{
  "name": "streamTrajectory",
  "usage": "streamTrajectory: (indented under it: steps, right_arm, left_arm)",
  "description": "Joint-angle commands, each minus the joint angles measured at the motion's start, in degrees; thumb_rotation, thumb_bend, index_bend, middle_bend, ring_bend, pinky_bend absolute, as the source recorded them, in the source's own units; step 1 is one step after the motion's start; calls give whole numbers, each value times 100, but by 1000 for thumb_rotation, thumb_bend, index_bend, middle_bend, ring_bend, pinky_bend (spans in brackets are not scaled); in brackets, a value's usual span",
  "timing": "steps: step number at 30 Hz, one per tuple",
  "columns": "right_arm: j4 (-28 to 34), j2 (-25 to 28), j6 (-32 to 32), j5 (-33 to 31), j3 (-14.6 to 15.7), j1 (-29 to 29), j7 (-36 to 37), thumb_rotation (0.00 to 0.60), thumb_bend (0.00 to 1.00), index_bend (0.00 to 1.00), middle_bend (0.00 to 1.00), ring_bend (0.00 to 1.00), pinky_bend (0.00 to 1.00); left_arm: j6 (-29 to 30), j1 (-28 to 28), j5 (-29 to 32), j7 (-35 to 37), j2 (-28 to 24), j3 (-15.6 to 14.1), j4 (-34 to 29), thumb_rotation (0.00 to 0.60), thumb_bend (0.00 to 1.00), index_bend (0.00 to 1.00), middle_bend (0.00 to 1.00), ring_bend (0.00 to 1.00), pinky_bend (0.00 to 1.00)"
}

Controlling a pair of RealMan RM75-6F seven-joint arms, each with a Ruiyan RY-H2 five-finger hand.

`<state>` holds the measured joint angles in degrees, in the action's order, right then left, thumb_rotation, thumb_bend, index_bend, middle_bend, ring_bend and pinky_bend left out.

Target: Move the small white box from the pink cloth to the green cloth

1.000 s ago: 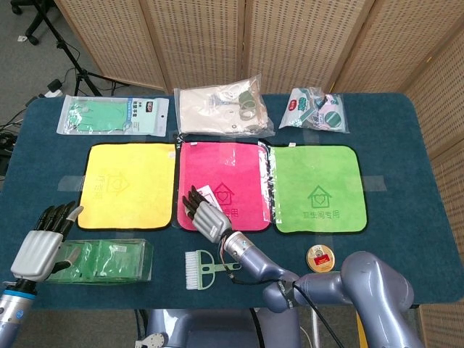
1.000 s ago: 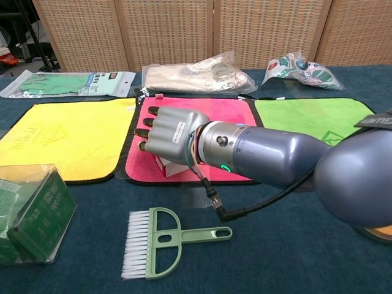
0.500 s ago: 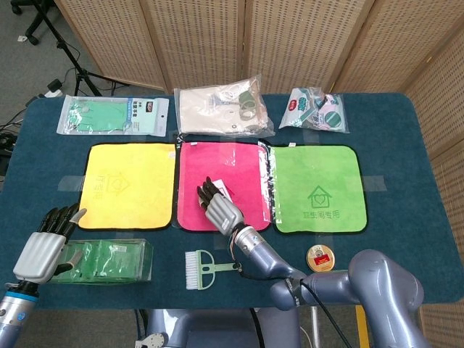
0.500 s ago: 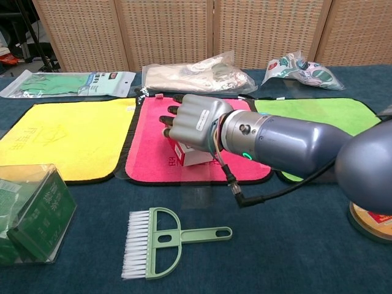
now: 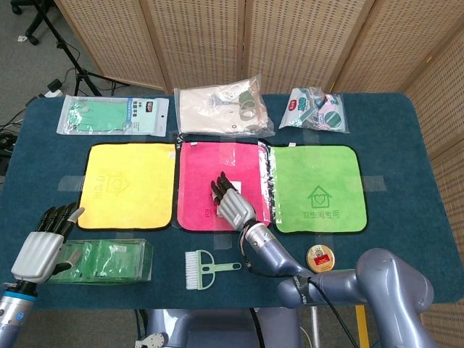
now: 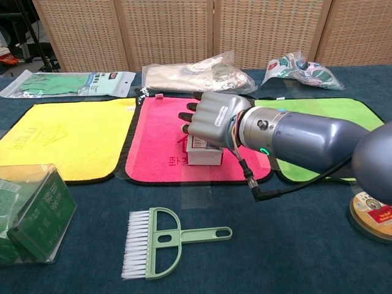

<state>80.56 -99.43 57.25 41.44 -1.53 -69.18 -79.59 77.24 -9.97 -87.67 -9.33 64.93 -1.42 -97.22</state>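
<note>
The small white box [image 6: 204, 153] with red print is on the pink cloth [image 6: 156, 141], near its right front part. My right hand [image 6: 214, 118] lies on top of it, fingers curled down over its far side, gripping it. From the head view the right hand [image 5: 232, 204] hides most of the box [image 5: 236, 188]. Just right of the pink cloth [image 5: 199, 174] lies the green cloth [image 5: 315, 188], which is bare. My left hand [image 5: 45, 243] hovers at the table's front left with fingers apart, holding nothing.
A green brush [image 6: 160, 242] lies in front of the pink cloth. A clear pack of green items [image 5: 105, 261] sits by my left hand. A round tin [image 5: 320, 257] stands at the front right. The yellow cloth [image 5: 127, 185] is on the left, with several bagged goods along the back.
My right hand has slid to the right across the pink cloth, and the white box has moved with it toward the green cloth. The left hand has barely moved.
</note>
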Motion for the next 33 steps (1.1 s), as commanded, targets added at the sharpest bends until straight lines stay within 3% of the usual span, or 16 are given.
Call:
streamTrajectory:
  steps: [1, 33]
  right_arm:
    - [23, 37, 20, -19, 27, 17, 8, 600, 775, 103, 0, 0, 0]
    - [106, 746, 344, -203, 264, 493, 370, 600, 775, 112, 7, 0, 0]
  left_arm:
    - [-4, -2, 6, 10, -3, 1, -4, 600, 339, 0, 0, 0, 0]
    - [-1, 1, 17, -4, -12, -5, -30, 600, 339, 0, 0, 0, 0]
